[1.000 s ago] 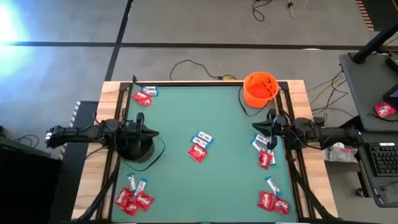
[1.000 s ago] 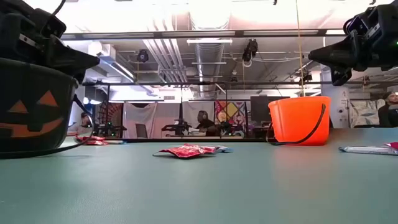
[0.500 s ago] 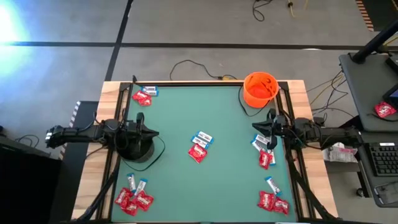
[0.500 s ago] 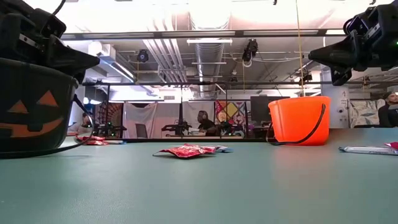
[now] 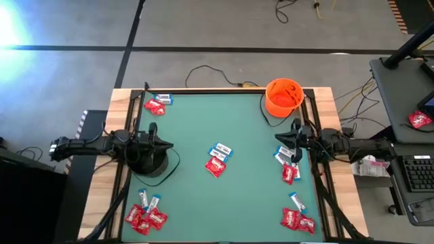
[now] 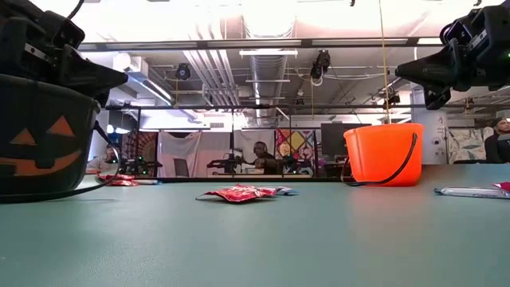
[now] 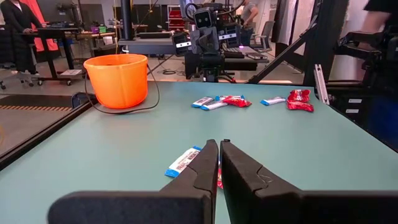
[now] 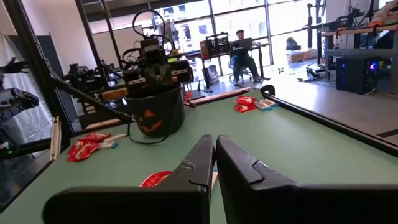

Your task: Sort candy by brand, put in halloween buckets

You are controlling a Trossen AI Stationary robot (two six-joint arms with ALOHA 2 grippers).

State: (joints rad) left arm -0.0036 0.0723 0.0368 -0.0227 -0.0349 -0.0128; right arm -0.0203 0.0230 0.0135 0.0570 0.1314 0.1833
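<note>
Candy lies in small heaps on the green table: at the far left [image 5: 157, 104], in the middle [image 5: 218, 159], at the right edge [image 5: 288, 165], near left [image 5: 146, 211] and near right [image 5: 297, 215]. Each heap mixes red packets and white-and-blue bars. The orange bucket [image 5: 283, 96] stands at the far right. The black bucket [image 5: 148, 161] with its orange face [image 6: 40, 135] stands at the left edge. My left gripper [image 5: 168, 145] hangs shut and level just above it. My right gripper [image 5: 277, 138] is shut and level at the right edge, above the candy there.
A wooden rim [image 5: 102, 176] frames the green mat. A black cable [image 5: 210, 71] trails behind the far edge. A desk with a keyboard [image 5: 417, 169] and a pinkish-red packet [image 5: 420, 120] stands to the right. People sit in the room beyond [image 6: 259, 155].
</note>
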